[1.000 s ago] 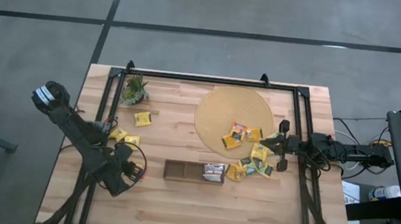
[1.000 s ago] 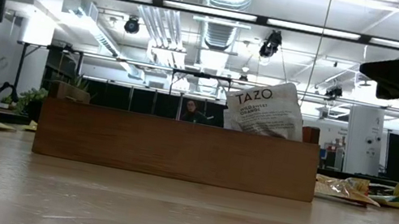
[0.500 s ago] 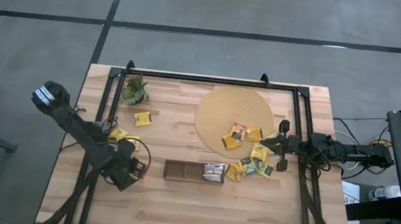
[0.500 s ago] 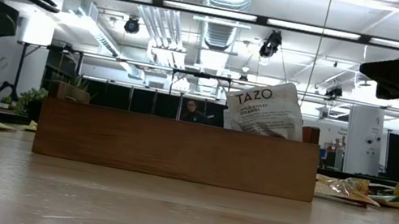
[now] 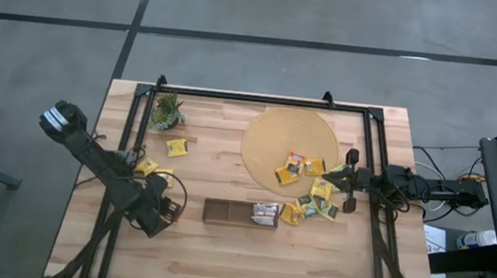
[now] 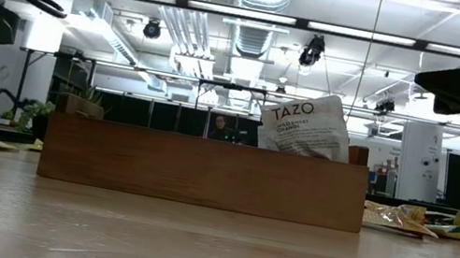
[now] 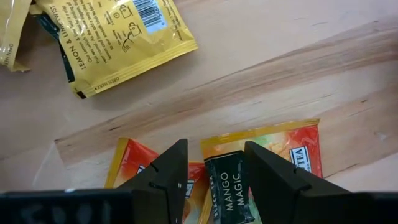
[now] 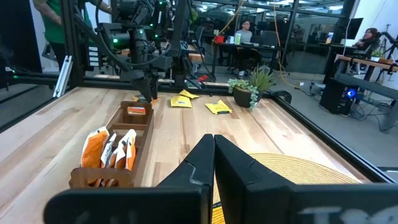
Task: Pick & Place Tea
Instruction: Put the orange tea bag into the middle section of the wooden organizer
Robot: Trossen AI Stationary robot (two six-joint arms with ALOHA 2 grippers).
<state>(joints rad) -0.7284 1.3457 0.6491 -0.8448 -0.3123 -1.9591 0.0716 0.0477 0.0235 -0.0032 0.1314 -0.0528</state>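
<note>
My left gripper (image 7: 214, 149) (image 5: 163, 211) points down near the table's left side, open. Its fingers stand just over an orange-and-yellow tea sachet (image 7: 280, 155), on either side of the sachet's dark label. I cannot tell whether they touch it. A second orange sachet (image 7: 127, 165) lies flat beside it, and a yellow one (image 7: 118, 37) lies farther off. The dark brown tray (image 5: 227, 213) (image 6: 203, 172) holds upright sachets (image 6: 305, 125) at one end. My right gripper (image 8: 213, 140) (image 5: 341, 179) waits shut and level at the table's right side.
A round woven mat (image 5: 272, 132) at the far right carries a few sachets (image 5: 301, 168), and more (image 5: 311, 208) lie piled at its near edge. A small green plant (image 5: 167, 110) stands at the far left. Black frame rails (image 5: 262, 99) run around the table top.
My left gripper has swung a little toward the table's far edge and the tray, then kept still, with its fingers as wide apart as before. No sachet has moved.
</note>
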